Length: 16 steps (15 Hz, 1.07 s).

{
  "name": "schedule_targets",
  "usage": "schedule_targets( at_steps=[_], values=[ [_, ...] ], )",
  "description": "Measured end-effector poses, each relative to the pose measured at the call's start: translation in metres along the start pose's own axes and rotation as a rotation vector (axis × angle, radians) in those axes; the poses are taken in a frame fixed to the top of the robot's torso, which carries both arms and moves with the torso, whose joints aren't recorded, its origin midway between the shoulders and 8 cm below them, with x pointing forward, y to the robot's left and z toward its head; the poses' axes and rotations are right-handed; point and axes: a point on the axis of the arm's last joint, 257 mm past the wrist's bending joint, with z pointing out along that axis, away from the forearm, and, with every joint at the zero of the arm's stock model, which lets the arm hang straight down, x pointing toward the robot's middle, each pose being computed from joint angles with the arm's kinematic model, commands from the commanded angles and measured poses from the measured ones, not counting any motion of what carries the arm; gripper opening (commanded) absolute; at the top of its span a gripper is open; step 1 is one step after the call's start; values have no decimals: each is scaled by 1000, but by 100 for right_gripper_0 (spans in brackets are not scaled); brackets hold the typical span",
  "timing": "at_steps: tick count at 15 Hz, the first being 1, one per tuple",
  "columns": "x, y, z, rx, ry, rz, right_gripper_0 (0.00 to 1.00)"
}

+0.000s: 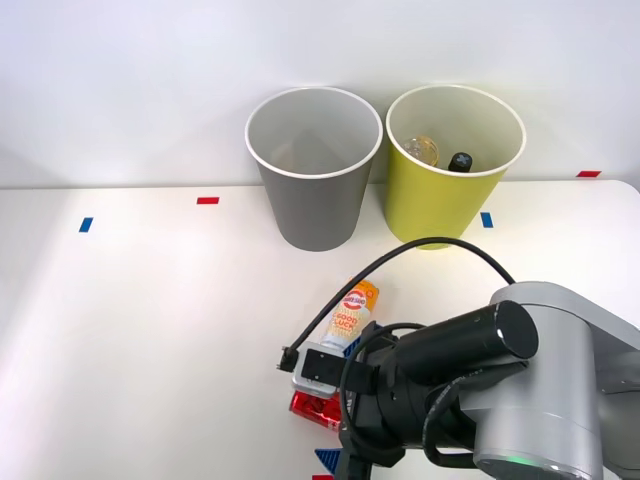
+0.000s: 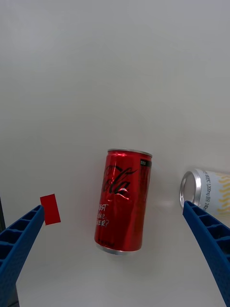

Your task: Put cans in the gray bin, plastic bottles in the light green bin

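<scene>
Because the red can (image 2: 123,200) lies on its side on the white table (image 1: 150,330), the right gripper (image 2: 115,259) hangs over it with its blue fingers (image 2: 19,249) spread wide, one on either side of the can and neither touching it. That straddle looks like the set-up for a pinch across the can's round body; the can's long axis runs roughly between the fingers, so closing should meet the curved wall and not the silver ends. In the front view the red can (image 1: 315,408) peeks out just beneath the wrist housing, on the robot's side of the gray bin (image 1: 314,168) and well apart from it.

Just beside the red can lies the orange-and-white can (image 1: 352,315), also on its side, a little nearer the gray bin; in the wrist view its silver end (image 2: 190,187) sits close to one finger, so that finger may nudge it as the grip closes. A small red tape mark (image 2: 50,209) sits on the table near the other finger and is no obstacle.

Next to the gray bin stands the light green bin (image 1: 455,165), almost touching it, with the plastic bottles already inside: a black cap (image 1: 460,161) and an amber rounded end (image 1: 421,151) show inside its rim. Between the cans and the gray bin the table lies bare, and the bin's inside appears empty as far as can be seen. Red and blue tape marks dot the table's far edge.
</scene>
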Motion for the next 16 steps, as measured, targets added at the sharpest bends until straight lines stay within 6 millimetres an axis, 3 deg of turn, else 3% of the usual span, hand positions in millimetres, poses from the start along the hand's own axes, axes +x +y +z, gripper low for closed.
schedule_targets(
  at_steps=[7, 16],
  values=[
    [-2, 0, 10, -18, 39, 11, 100],
    [-2, -11, 47, 40, 102, -3, 100]
  ],
)
